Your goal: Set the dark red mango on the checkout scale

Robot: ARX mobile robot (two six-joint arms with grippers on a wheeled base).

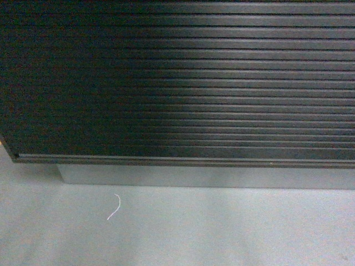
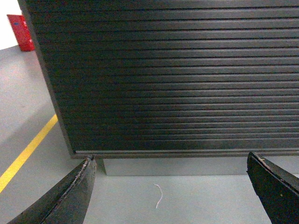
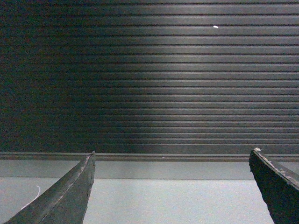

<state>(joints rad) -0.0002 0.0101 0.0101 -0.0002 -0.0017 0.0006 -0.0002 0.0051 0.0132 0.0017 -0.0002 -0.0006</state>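
We face the checkout low down: its black ribbed front fills all three views, with the grey base beneath and grey floor in front. Its top is out of frame.

Neither the dark red mango nor the scale shows in any view; we cannot say where either sits.

Left pincer: fingers spread wide, nothing between them. Right pincer: likewise apart and empty. Both hang low, pointed at the slatted front.

Other things: a short white thread on the floor near the base; a yellow floor line and a red box off to the left.

Handling, by our judgement: a mango is fairly heavy for its size, smooth-skinned and likely slippery, and bruises if squeezed hard. We would grip across the short axis at the widest part, with moderate pressure.
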